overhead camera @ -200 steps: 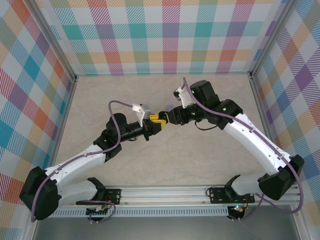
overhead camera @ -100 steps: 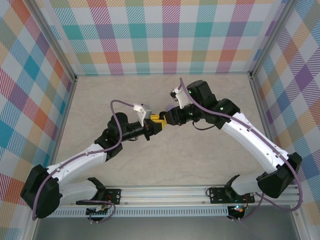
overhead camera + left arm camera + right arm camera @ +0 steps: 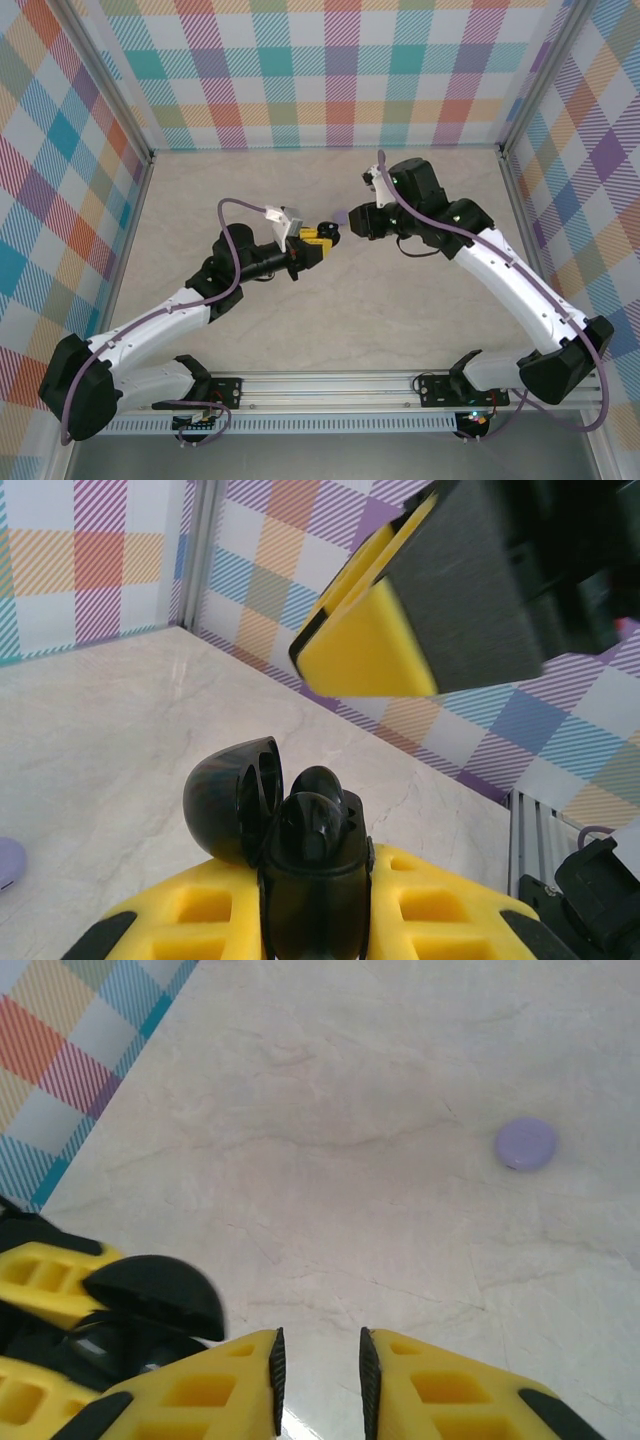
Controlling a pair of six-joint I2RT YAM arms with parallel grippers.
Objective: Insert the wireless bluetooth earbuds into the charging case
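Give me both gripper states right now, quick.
Left gripper: closed, holding the open black charging case.
Right gripper: slightly open, holding nothing.

Pale marbled tabletop (image 3: 330, 330), enclosed by bright plaid walls (image 3: 300, 70).

Reaches up and inward w/ L arm (image 3: 170, 315) from near-left base, L gripper (image 3: 316, 241) at mid-table pointing right – clamped tight on black case (image 3: 310, 860). Arcs R arm (image 3: 510, 275) in from near-right base, wrist bent toward the L side. Holds R gripper (image 3: 318, 1370) tilted down, just beside L gripper, not touching – jaws a thin slit apart, nothing seen btwn.
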